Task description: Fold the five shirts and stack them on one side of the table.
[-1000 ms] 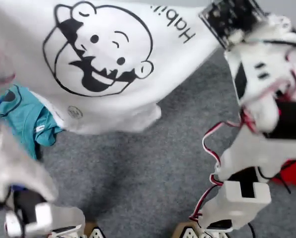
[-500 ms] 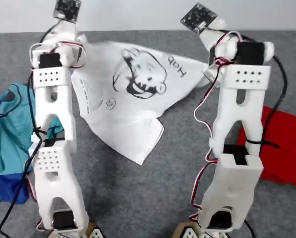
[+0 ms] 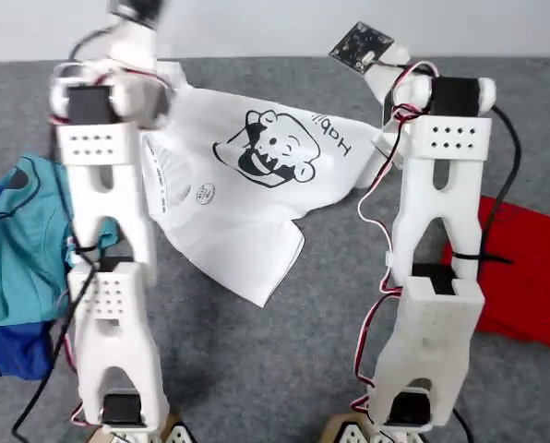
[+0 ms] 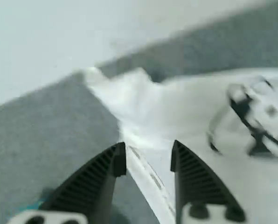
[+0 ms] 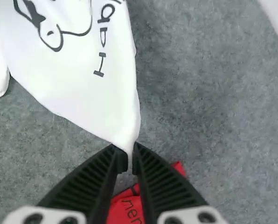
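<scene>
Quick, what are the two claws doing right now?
Left gripper: open, over the white printed cloth shirt.
Right gripper: shut on the shirt's corner.

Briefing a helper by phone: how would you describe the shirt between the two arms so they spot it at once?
On the grey table, look between the two arms: the white shirt lies spread there. It alone bears a black cartoon face, unlike the teal shirt by the left arm and the red shirt by the right.
</scene>
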You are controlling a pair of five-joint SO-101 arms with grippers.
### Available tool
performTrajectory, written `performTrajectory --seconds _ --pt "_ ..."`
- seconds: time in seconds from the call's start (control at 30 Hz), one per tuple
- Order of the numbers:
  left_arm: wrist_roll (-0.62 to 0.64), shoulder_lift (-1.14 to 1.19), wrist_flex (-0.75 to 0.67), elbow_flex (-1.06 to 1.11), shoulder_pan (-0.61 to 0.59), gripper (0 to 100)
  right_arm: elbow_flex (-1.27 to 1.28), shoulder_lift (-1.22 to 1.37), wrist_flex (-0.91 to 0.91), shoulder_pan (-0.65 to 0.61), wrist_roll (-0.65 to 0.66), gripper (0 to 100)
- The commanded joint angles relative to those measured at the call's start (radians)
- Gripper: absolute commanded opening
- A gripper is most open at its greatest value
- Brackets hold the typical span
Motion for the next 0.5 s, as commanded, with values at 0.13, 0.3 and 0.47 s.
performTrajectory --seconds 0.13,0.3,0.47 --pt "-0.064 -0.106 0.081 0.163 0.075 15 -0.008 0.002 -0.007 -0.01 0.012 1.0" --pt "-0.077 -0.319 0.081 0.516 0.152 16 -0.008 -0.002 0.001 -0.01 0.012 1.0" --pt "-0.101 -0.528 0.074 0.934 0.265 16 -0.008 -0.004 0.002 -0.01 0.011 1.0"
